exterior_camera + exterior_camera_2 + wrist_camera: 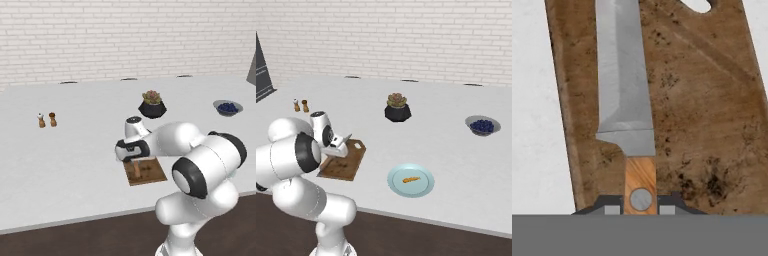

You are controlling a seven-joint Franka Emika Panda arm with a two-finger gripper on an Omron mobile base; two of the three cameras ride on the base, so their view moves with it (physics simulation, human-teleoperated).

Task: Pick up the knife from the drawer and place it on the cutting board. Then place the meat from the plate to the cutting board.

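Observation:
My gripper (pixel 640 207) is shut on the orange-brown handle of the knife (pixel 624 85), just behind the silver-grey blade. The blade reaches out over the brown wooden cutting board (pixel 707 115), along its left side. In the right base view the gripper (pixel 336 148) hovers low over the cutting board (pixel 345 162), and the knife (pixel 343 140) sticks out tilted from it. Whether the knife touches the board I cannot tell. In the left base view the hand partly hides the cutting board (pixel 147 172). The small orange meat (pixel 411 179) lies on the pale blue plate (pixel 423 189), right of the board. The drawer is out of view.
A potted succulent (pixel 397 107) stands behind the board. A bowl of blueberries (pixel 482 125) sits at the far right, and two small shakers (pixel 46 120) at the far left. The counter's front edge (pixel 75 217) runs close below the board.

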